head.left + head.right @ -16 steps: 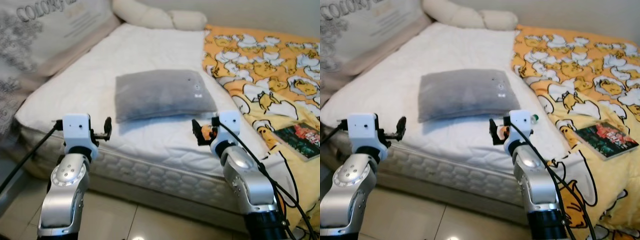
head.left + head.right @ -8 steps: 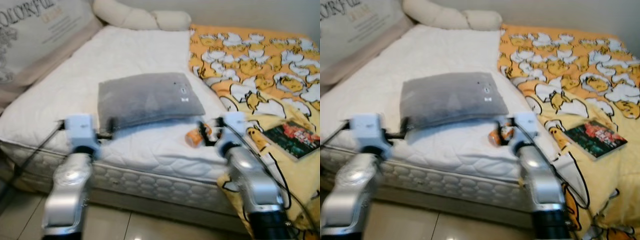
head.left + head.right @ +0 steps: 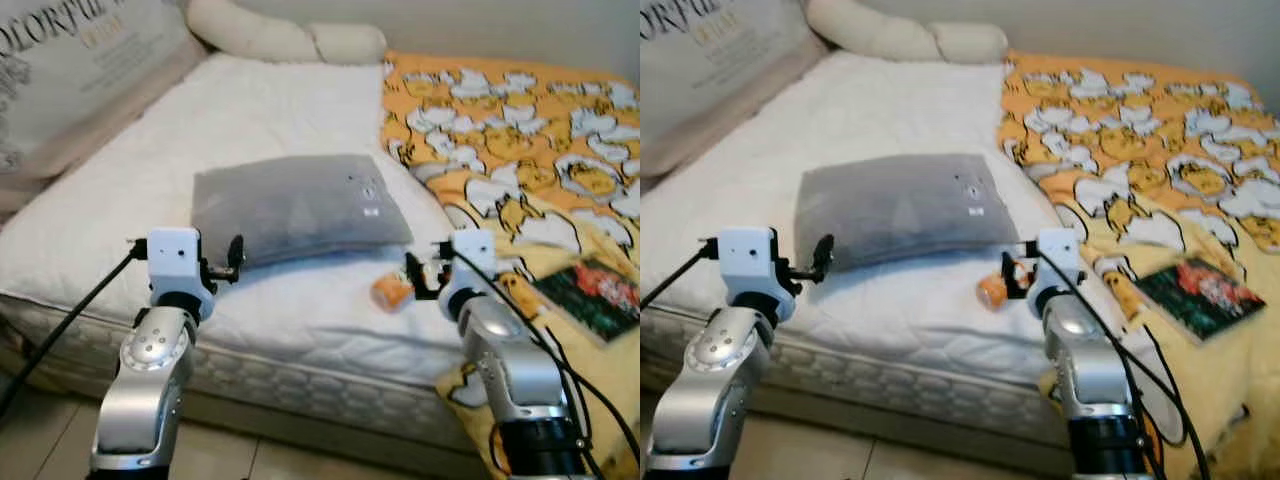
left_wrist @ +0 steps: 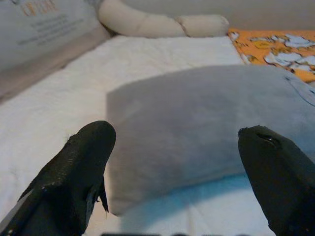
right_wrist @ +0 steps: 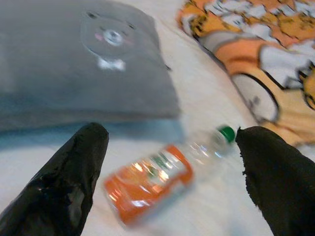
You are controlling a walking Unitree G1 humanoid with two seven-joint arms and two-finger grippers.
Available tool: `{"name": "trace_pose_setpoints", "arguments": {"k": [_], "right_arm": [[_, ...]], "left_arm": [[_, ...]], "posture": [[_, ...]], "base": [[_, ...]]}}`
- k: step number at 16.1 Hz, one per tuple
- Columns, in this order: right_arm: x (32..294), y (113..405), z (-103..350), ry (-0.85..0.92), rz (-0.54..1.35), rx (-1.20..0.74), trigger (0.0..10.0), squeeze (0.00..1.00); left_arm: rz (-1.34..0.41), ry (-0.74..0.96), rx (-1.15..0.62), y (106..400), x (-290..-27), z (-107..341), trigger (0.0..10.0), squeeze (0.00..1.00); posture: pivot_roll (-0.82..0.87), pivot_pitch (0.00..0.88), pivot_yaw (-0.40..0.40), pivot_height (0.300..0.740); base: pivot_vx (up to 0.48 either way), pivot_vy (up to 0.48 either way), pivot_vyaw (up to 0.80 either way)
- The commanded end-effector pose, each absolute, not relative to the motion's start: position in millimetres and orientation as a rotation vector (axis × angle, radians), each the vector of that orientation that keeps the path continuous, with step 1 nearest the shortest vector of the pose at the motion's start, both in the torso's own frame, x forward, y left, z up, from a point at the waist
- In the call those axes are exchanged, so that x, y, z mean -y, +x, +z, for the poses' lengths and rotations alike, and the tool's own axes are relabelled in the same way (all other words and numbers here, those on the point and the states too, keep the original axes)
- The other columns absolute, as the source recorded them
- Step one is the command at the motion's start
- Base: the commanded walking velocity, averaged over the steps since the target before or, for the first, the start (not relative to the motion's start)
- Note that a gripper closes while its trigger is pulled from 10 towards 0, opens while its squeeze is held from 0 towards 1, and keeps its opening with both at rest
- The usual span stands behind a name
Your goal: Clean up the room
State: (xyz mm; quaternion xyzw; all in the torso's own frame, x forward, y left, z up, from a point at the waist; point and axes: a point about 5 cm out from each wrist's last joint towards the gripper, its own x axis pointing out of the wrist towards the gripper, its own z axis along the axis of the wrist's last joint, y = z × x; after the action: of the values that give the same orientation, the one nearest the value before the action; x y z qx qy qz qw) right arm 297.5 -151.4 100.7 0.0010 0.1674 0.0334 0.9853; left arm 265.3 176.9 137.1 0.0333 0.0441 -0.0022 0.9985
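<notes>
Standing at the edge of a bed (image 3: pixel 300 100), I am holding both arms out over its white mattress. Near the centre of the head view, a grey pillow (image 3: pixel 300 205) is lying flat, with a small bear face stitched near one corner. Just below and to the right of it, a small plastic bottle (image 3: pixel 392 290) with an orange label and green cap is lying on its side on the sheet, apart from the pillow. This litter looks like what tidying calls for first.

I am keeping my right gripper (image 5: pixel 172 167) spread wide, grasping nothing, with the bottle lying between its two black fingers (image 5: pixel 74 167) in the wrist view, probably lined up so I can close on it. I cannot tell whether either finger is touching it.

I am hovering my left gripper (image 4: pixel 177 162) at lower left, also spread wide and empty, pointing at the pillow's near edge, seemingly waiting its turn.

Across the right of the frame, an orange cartoon-print blanket (image 3: pixel 520 120) is draping the bed, with a book (image 3: pixel 1195 297) resting on it. Cream pillows (image 3: pixel 280 38) are sitting at the head of the bed, upper left.
</notes>
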Motion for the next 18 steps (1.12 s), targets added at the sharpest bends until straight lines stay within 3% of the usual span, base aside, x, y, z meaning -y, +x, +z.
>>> {"name": "trace_pose_setpoints", "arguments": {"k": [1,11,12,18], "right_arm": [[143,298,100,0.013,0.083,-0.351,10.0,0.0],[151,307,80,0.055,0.005,-0.557,10.0,0.0],[155,313,73,0.051,-0.046,-0.622,10.0,1.0],[157,338,62,0.101,-0.138,-0.741,10.0,1.0]], "left_arm": [[0.011,0.079,-0.085,265,-183,139,10.0,1.0],[-0.066,0.103,-0.095,269,-182,140,10.0,1.0],[-0.194,0.146,-0.106,271,-172,139,10.0,1.0],[-0.561,0.309,-0.108,274,-150,147,10.0,1.0]], "posture": [[-0.05,0.019,-0.013,0.74],[-0.04,0.014,-0.027,0.74],[-0.04,0.019,-0.029,0.74],[-0.05,0.061,-0.035,0.74]], "base": [[0.292,0.0,0.0],[0.258,0.0,0.0],[0.0,0.0,0.0],[0.0,0.0,0.0]]}}
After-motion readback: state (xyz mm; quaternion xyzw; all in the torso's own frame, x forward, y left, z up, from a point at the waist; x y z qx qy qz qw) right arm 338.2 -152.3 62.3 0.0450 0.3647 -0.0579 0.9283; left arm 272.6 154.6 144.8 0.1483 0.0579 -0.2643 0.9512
